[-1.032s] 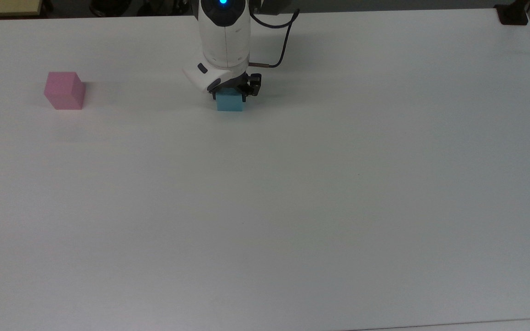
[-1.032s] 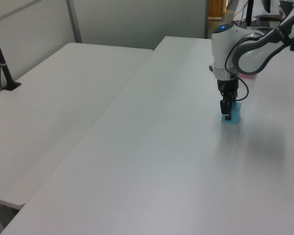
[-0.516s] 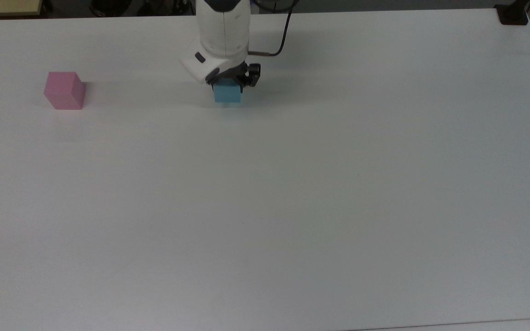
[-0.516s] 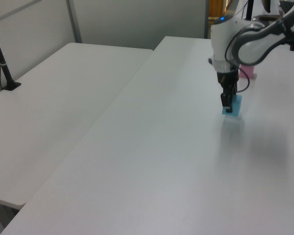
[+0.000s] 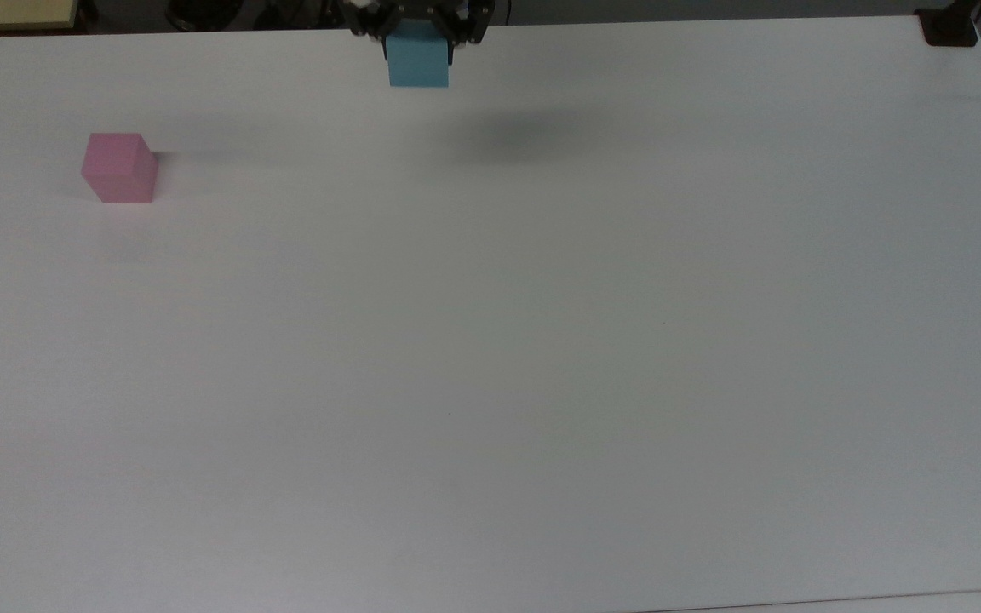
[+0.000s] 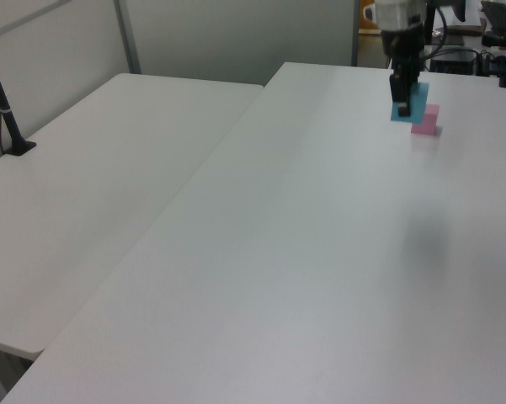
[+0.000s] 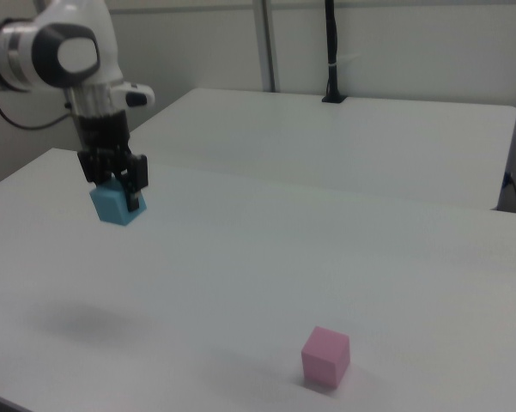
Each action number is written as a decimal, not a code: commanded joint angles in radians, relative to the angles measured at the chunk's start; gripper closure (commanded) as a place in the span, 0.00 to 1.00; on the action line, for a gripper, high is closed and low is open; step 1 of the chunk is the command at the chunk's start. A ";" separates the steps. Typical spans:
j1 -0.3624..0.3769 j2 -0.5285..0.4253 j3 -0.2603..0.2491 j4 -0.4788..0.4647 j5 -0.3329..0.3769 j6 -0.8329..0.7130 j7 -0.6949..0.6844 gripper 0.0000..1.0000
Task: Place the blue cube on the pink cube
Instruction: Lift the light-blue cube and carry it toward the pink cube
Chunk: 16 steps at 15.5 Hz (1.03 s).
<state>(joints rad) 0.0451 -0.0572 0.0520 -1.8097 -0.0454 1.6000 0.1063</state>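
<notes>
The blue cube [image 5: 419, 61] hangs high above the white table [image 5: 490, 340], clamped between the black fingers of my gripper [image 5: 419, 34]. The right view shows the blue cube [image 7: 117, 204] well clear of the surface under the gripper [image 7: 113, 190], its shadow on the table below. The pink cube [image 5: 119, 167] rests on the table at the top view's left, far from the gripper. It stands near the front edge in the right view as the pink cube [image 7: 325, 357]. In the left view the blue cube [image 6: 408, 102] in my gripper [image 6: 402, 99] overlaps the pink cube [image 6: 426, 120] behind it.
A second white table [image 6: 109, 194] adjoins at the left view's left, with a black post [image 6: 4, 109] clamped at its far edge. A black clamp [image 5: 949, 25] sits at the table's corner at the top view's upper right.
The gripper has risen straight up from the table with the blue cube in it, from resting height to well above the surface. The pink cube has not moved.
</notes>
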 commanded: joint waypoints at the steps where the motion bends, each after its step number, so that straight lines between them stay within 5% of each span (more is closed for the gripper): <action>1: 0.002 0.019 -0.014 0.059 0.021 -0.043 -0.033 0.77; 4: -0.030 0.028 -0.029 0.059 0.018 -0.041 -0.111 0.77; 12: -0.375 0.076 -0.032 0.056 -0.024 0.038 -0.457 0.75; 16: -0.464 0.114 -0.032 0.058 -0.070 0.127 -0.520 0.75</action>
<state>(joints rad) -0.3827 0.0257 0.0117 -1.7698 -0.0748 1.6764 -0.3780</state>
